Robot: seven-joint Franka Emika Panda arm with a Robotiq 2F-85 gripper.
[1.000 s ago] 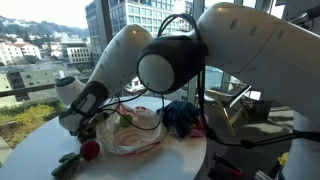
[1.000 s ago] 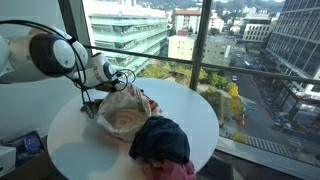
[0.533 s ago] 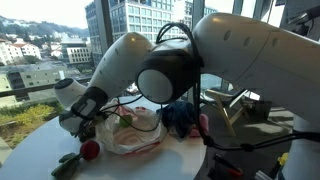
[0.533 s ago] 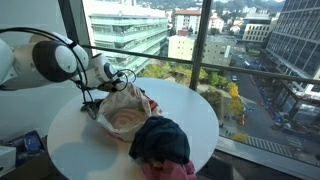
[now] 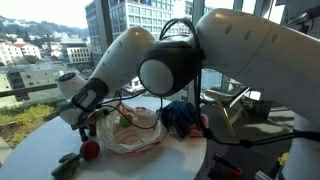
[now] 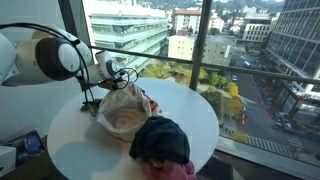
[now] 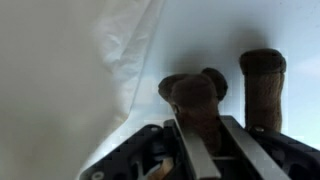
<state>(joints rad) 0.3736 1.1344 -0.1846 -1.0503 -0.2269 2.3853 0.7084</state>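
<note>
A round white tabletop [image 6: 70,140] carries a crumpled pale bag [image 6: 122,115]. A dark blue cloth [image 6: 160,140] lies against the bag, a brown plush piece [image 7: 195,100] nearby.

Daylight floods in through the windows [image 6: 200,40] beyond my gripper [image 5: 88,123], bright and even, in both exterior views. Against that glass my arm [image 5: 230,50] is backlit in an exterior view: its pale shells glow on top and its dark joint falls to near black. The white table [image 6: 70,140] under my gripper is bright, with only a soft shadow beneath it. Both exterior views are small and grainy. The wrist view is soft all over: the brown thing [image 7: 195,98] between my fingers is out of focus, and the pale surface beside it washes out to a featureless grey-white.
</note>
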